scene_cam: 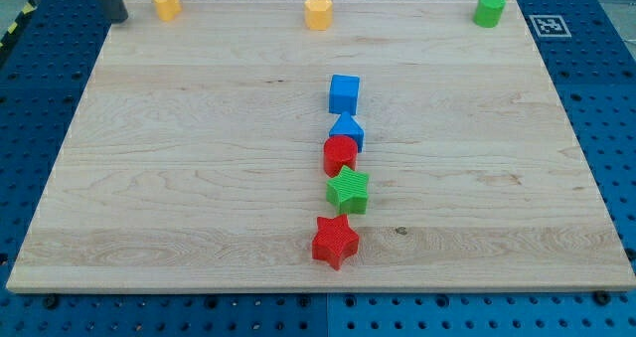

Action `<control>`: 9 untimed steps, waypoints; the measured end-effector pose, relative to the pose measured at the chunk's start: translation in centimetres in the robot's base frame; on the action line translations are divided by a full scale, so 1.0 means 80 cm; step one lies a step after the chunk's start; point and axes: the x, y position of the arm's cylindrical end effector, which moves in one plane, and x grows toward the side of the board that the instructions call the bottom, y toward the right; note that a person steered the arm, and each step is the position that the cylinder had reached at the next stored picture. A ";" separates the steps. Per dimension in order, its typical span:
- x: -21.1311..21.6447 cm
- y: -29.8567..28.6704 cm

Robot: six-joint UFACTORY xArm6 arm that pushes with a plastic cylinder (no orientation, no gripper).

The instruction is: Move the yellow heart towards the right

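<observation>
We see a pale wooden board (199, 178) with visible grain, resting on a blue perforated table (40, 98). Ribbed plastic blocks form a central column: blue cube (344, 92), blue block (348, 131), red block (339, 155), green star (349, 191), red star (335, 241). At the top edge sit the yellow heart (165, 1), at the view's left, a second yellow block (317, 12) and a green cylinder (488, 9). Our tip (118, 19), a bare dark rod holding nothing, stands just left of the heart.

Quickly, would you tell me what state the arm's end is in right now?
No gripper: my tip sits at the board's top-left corner, just left of a yellow block, touching no block and holding nothing.
</observation>
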 end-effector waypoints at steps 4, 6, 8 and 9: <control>-0.014 0.096; 0.012 0.127; 0.085 0.190; 0.111 0.225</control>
